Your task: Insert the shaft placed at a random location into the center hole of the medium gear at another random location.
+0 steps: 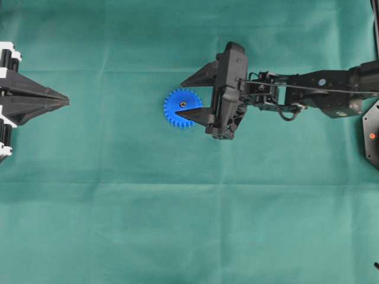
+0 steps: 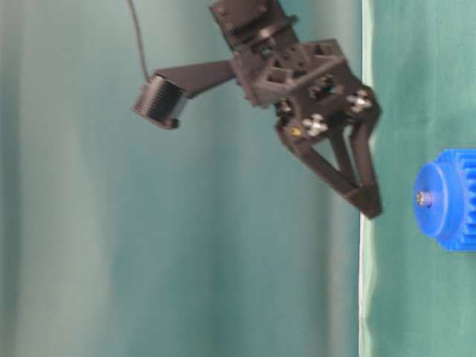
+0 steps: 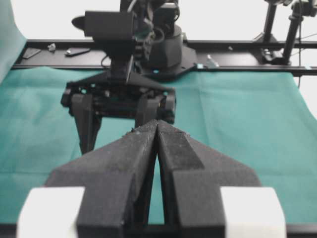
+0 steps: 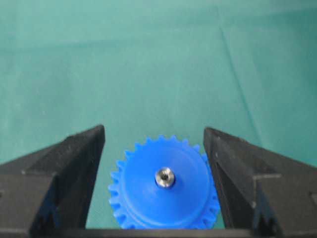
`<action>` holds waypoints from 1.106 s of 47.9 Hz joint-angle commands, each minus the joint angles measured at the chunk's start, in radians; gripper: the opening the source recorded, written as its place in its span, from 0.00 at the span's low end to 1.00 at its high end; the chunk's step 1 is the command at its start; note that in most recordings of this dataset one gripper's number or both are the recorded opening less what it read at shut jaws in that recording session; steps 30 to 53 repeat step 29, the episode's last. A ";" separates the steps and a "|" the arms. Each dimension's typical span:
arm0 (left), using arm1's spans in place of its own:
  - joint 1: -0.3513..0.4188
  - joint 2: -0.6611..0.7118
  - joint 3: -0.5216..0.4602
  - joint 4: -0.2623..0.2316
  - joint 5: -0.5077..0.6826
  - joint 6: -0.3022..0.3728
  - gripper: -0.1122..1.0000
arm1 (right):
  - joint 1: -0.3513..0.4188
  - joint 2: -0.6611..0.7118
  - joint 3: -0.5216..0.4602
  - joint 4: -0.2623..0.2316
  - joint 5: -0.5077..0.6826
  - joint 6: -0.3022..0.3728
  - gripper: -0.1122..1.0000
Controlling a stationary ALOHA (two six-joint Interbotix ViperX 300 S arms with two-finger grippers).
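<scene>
Item one, closest to the right wrist lens: two black fingers (image 4: 59, 168) of the right gripper (image 1: 188, 96) are being held spread wide, released, with nothing grasped between them. The medium gear (image 4: 163, 182), bright blue and toothed, is being framed between those fingers without being touched by either. The shaft (image 4: 165, 177), a small silvery pin, is being carried upright in the center hole (image 1: 183, 104) of the gear's hub, its end showing just above the hub face. The gear is lying flat on the counter (image 1: 118, 207), which is being covered by a green cloth, near the middle of the overhead view. Item two: the left gripper (image 3: 157, 124) is being kept clenched, tips together and empty, well apart from the gear at the left edge.
</scene>
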 commanded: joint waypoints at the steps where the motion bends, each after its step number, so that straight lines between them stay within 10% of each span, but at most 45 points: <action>1: 0.003 0.005 -0.023 0.003 -0.011 0.000 0.10 | 0.003 -0.055 -0.003 0.002 0.014 -0.009 0.82; 53: 0.003 0.000 -0.023 0.003 -0.009 0.000 0.10 | 0.003 -0.221 0.146 0.000 0.026 -0.009 0.82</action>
